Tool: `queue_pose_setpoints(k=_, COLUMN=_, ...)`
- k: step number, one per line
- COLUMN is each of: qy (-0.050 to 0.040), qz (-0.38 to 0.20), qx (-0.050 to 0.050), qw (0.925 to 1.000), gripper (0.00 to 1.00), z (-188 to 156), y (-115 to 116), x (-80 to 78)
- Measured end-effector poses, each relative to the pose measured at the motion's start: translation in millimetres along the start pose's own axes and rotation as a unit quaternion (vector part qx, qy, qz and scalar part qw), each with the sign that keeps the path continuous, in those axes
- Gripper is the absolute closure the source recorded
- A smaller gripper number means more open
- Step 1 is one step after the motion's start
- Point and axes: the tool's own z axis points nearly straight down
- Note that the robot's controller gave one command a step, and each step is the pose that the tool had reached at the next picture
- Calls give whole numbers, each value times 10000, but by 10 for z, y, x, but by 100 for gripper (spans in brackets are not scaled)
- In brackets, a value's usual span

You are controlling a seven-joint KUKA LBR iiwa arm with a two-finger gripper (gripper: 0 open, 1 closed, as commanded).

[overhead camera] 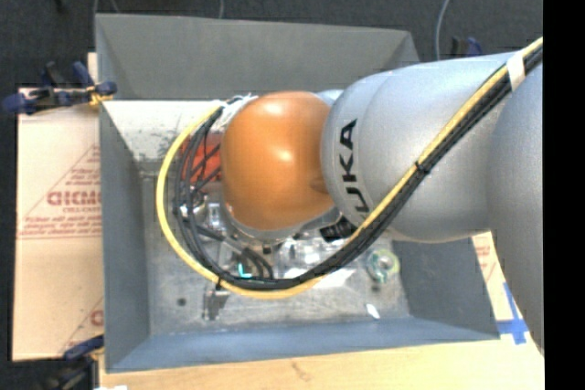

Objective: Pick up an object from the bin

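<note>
Two small things lie bare at the near right of the grey metal bin (128, 224): a clear greenish round piece (381, 266) and a white scrap (372, 311). The orange dome-shaped wrist cover (274, 160) over the bin's middle mostly hides the claw (236, 269). I cannot tell how far it is open or what it holds.

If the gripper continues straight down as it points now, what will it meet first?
Probably the bare floor of the bin; the gripper hangs close above it, though depth is unclear.

My grey arm (430, 151) enters from the right and bends downward, its orange wrist cover (274, 160) turned toward the camera, with yellow and black cables (274, 289) looping left and beneath it.
</note>
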Motion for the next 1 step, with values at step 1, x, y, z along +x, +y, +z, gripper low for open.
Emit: queue_pose_setpoints(k=1, qy=-27, qz=-183, qx=24, qw=9998, gripper=0, z=276, y=-713, x=-231)
